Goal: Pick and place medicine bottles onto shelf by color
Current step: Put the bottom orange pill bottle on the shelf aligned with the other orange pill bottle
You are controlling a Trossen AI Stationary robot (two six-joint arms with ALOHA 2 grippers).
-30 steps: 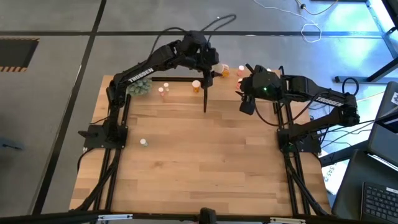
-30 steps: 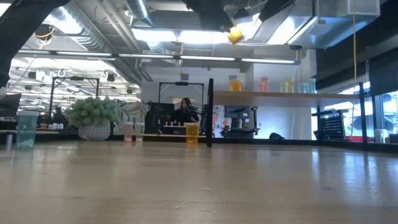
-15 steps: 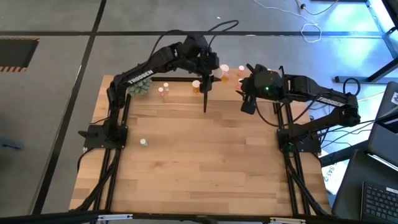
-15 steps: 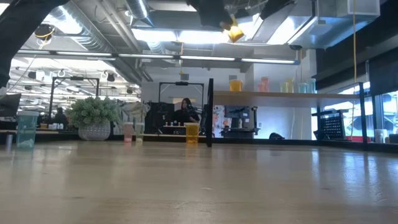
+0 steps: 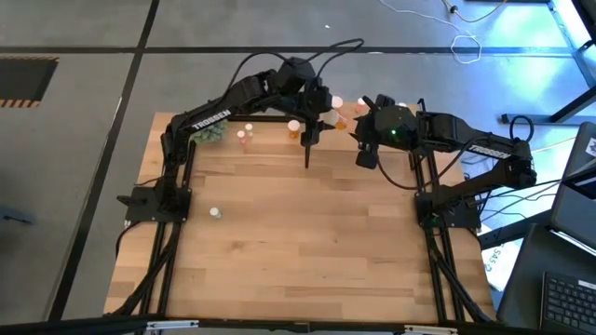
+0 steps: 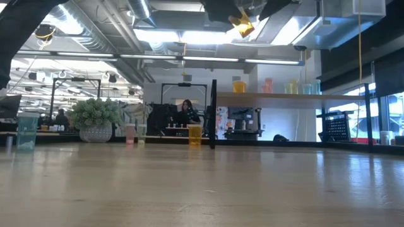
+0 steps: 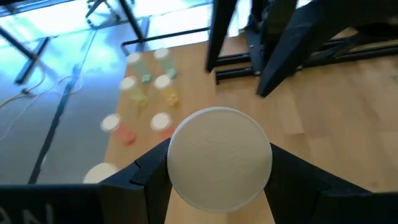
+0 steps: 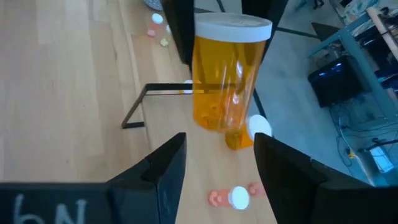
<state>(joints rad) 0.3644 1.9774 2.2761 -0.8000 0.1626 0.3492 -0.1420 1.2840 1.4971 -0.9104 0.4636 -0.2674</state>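
An orange medicine bottle (image 8: 224, 81) with a white cap (image 7: 217, 163) hangs high above the table, with my left gripper (image 5: 321, 104) shut on it. In the low view the bottle (image 6: 242, 25) shows tilted, above the shelf (image 6: 284, 96), a light-wood board on black posts at the far right. Several small bottles (image 6: 268, 86) stand on the shelf. My right gripper (image 8: 217, 168) is open near the shelf, pointing at the held bottle from a short way off, with nothing between its fingers. My left gripper pinches the orange bottle between its two fingers (image 7: 146, 177), one on each side just under the white cap. The cap faces back toward the wrist. The bottle is lifted clear, tilted, and its orange body (image 8: 221, 99) hangs free below the fingers.
On the table near its far edge stand an orange bottle (image 5: 294, 128), a pink one, a pale green one and a green plant ball (image 5: 209, 132). A small pale bottle (image 5: 215, 212) stands alone toward the left. A black shelf post (image 5: 307, 140) rises beside my left gripper.
My left gripper has carried the orange bottle a little toward the table's front and nearer my right gripper. The bottle has tipped a little more. My right gripper has stayed in place and rolled slightly.
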